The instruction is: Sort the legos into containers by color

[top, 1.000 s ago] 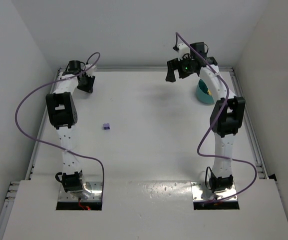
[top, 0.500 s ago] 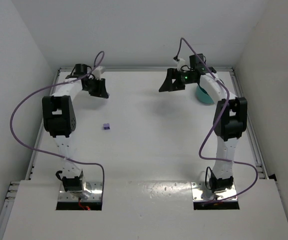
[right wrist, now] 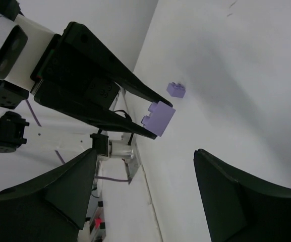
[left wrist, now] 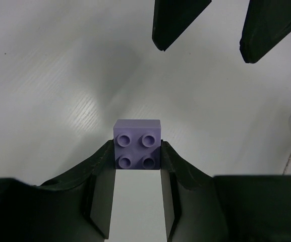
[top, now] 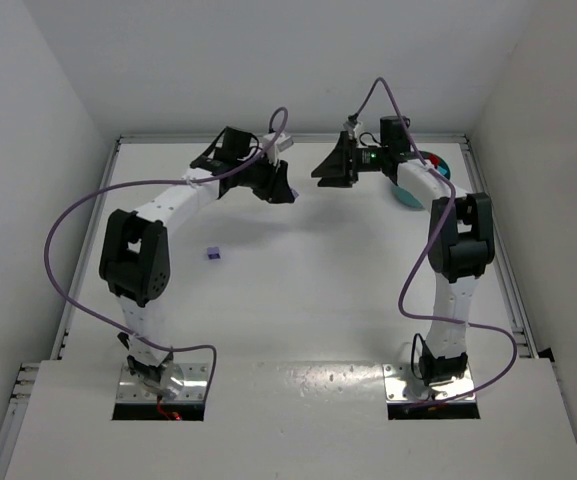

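- White walls close in the white worktop (top: pixel 298 300), and my two arms reach toward each other over its far middle.
- My left tool (top: pixel 279 189) is clamped on a small purple four-stud plastic lego brick (left wrist: pixel 137 143). It pinches two opposite sides and holds the brick up off the worktop.
- My right tool (top: pixel 330 168) faces it from just beside, jaws apart with nothing between them.
- I read this as a hand-over, since the round teal plastic dish (top: pixel 404 193) sits at the far right, on my right arm's side.
- To do it well I would keep the left clamp firm and bring the right jaws square around the two faces my left fingers leave bare. The right should close fully before the left lets go, because a skewed bite could flip so small a piece away.
- Count:
  - two purple bricks, the held one and a second purple lego brick (top: pixel 213 253) lying loose on the left of the worktop
  - one dish, its contents mostly hidden behind my right arm
  - two tools
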Available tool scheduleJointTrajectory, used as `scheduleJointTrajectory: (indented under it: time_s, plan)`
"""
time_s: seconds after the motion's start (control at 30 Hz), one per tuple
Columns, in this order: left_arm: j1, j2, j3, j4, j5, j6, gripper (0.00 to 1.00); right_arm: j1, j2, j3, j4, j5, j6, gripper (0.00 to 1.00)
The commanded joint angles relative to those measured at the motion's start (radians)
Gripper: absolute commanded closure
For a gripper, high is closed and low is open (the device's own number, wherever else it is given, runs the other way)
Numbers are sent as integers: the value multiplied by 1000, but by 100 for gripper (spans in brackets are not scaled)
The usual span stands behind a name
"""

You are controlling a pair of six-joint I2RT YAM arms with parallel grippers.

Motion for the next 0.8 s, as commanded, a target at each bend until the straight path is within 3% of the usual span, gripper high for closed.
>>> scheduleJointTrajectory:
  time_s: [0.0, 0.43, 0.77]
  plan:
    - [-24, -55, 21, 52, 13, -10, 76, 4, -45, -8, 68, -63, 41, 23]
    - [-119, -64, 109, 43, -44, 12, 76, 13, -35, -20, 34, -86, 41, 24]
    - [-129, -32, 179, 43, -73, 12, 76, 13, -35, -20, 25, -109, 32, 48]
